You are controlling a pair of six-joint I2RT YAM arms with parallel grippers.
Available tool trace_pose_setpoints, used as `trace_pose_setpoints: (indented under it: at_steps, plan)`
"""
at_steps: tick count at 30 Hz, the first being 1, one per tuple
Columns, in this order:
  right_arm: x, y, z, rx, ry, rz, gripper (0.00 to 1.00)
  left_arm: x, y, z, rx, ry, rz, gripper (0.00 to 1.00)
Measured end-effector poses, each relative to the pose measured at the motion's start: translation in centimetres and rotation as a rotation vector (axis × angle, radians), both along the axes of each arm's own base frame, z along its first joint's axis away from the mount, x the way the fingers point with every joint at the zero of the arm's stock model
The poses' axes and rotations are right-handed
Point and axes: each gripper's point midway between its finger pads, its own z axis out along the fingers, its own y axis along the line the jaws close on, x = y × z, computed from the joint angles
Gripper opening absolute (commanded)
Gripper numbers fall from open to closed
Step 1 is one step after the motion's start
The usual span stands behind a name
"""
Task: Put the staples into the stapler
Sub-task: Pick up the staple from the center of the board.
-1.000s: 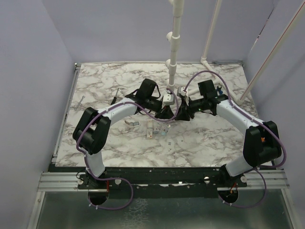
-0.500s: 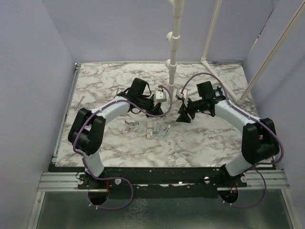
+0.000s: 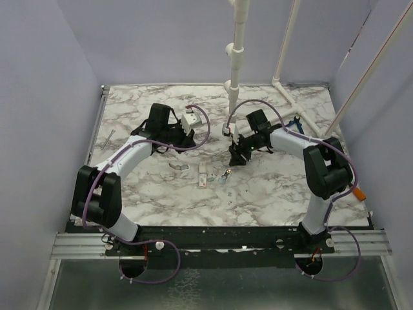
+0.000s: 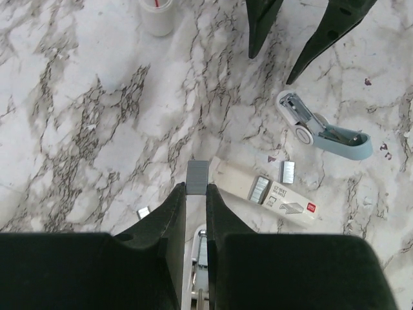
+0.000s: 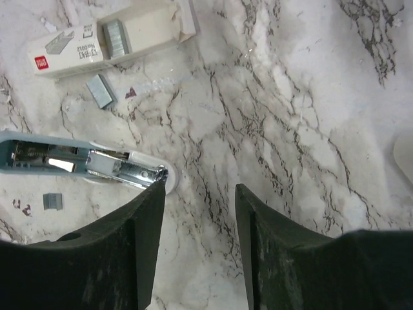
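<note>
Silvery staples [image 4: 197, 171] are pinched in the left gripper [image 4: 196, 191] tips, lower centre of the left wrist view. The open stapler [image 4: 322, 129] lies on the marble [image 4: 97, 129] right of centre, near a white box [image 4: 258, 194]. The empty right gripper [image 5: 197, 200] gapes (one finger just beside the stapler's white end). Probably best: align the strip lengthwise with the open channel and feed it in level.
</note>
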Motion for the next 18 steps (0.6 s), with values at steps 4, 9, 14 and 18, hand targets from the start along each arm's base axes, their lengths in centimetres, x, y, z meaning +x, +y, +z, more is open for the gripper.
trace_pose_setpoints:
  at_steps: [4, 9, 14, 18]
  plan:
    - [0.5, 1.0, 0.4, 0.012, -0.014, -0.021, 0.5, 0.3, 1.2, 0.3, 0.006, -0.009, 0.046, 0.0]
    - [1.3, 1.8, 0.4, 0.0, -0.056, -0.043, 0.5, 0.4, 1.4, 0.2, 0.012, -0.007, 0.054, 0.0]
    - [1.2, 2.4, -0.1, -0.026, -0.082, -0.048, 0.48, 0.4, 1.6, 0.2, 0.012, -0.008, 0.057, 0.0]
    - [1.1, 2.5, -0.5, -0.057, -0.094, -0.05, 0.46, 0.4, 1.6, 0.2, 0.012, -0.008, 0.056, 0.0]
